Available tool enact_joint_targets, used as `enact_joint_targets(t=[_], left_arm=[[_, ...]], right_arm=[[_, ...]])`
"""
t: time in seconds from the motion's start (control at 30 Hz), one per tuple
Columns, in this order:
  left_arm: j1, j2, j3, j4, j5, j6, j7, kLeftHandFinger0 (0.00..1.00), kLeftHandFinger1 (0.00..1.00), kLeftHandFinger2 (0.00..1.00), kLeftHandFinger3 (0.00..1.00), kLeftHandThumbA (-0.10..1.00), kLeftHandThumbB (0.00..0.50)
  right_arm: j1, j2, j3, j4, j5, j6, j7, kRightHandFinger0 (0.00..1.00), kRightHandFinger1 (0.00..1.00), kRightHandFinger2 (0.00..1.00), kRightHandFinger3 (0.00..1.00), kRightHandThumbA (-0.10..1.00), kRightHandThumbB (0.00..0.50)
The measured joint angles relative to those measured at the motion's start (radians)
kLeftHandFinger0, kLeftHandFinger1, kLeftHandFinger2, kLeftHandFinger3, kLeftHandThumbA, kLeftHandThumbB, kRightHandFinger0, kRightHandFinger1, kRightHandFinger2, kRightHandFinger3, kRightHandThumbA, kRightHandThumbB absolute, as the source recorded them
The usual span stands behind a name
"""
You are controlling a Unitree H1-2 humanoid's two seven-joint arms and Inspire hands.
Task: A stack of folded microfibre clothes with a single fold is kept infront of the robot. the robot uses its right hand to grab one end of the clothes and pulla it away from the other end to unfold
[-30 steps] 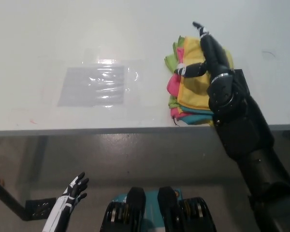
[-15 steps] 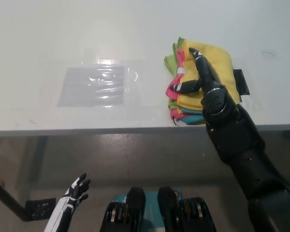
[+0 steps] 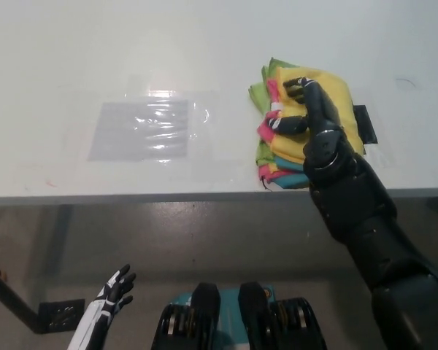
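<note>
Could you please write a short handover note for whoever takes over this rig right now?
Right hand: black, on top of the stack of folded coloured microfibre cloths, fingers curling on the yellow top cloth; a firm grasp cannot be confirmed.
Left hand: white, resting low below the table edge, fingers apart, holding nothing.
The stack sits near the front edge of the white table, right of a clear plastic sheet.
Done: right hand placed on the stack.
Left: grip one end, pull it away to unfold.

Nothing readable from where I'm looking; no legible text, brand marks or numbers on the small white label in my stack of cloths at 1 o'clock; the clear plastic sheet at 11 o'clock is blank.
</note>
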Motion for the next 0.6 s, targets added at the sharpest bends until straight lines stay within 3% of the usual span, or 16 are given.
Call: enact_joint_targets(t=[0.1,0.13,0.23,0.6], left_arm=[[0.0,-0.001,0.0,0.0,0.0,0.0,0.0,1.0,1.0,1.0,1.0,1.0,0.15],[0.0,-0.002,0.0,0.0,0.0,0.0,0.0,1.0,1.0,1.0,1.0,1.0,0.152],[0.003,-0.003,0.0,-0.001,0.0,0.0,0.0,1.0,1.0,1.0,1.0,1.0,0.153],[0.033,-0.005,0.002,-0.001,-0.002,0.0,0.0,1.0,1.0,1.0,1.0,1.0,0.151]], right_arm=[[0.002,-0.001,-0.019,0.002,0.01,-0.015,-0.029,0.0,0.3,0.64,0.44,0.04,0.162],[0.005,-0.002,-0.029,0.003,0.02,-0.026,-0.04,0.01,0.37,0.73,0.53,0.04,0.165],[0.02,-0.002,-0.047,0.002,0.04,-0.054,-0.054,0.03,0.42,0.77,0.61,0.04,0.172],[0.046,-0.002,-0.086,0.03,0.106,-0.167,-0.09,0.03,0.41,0.77,0.67,-0.01,0.164]])
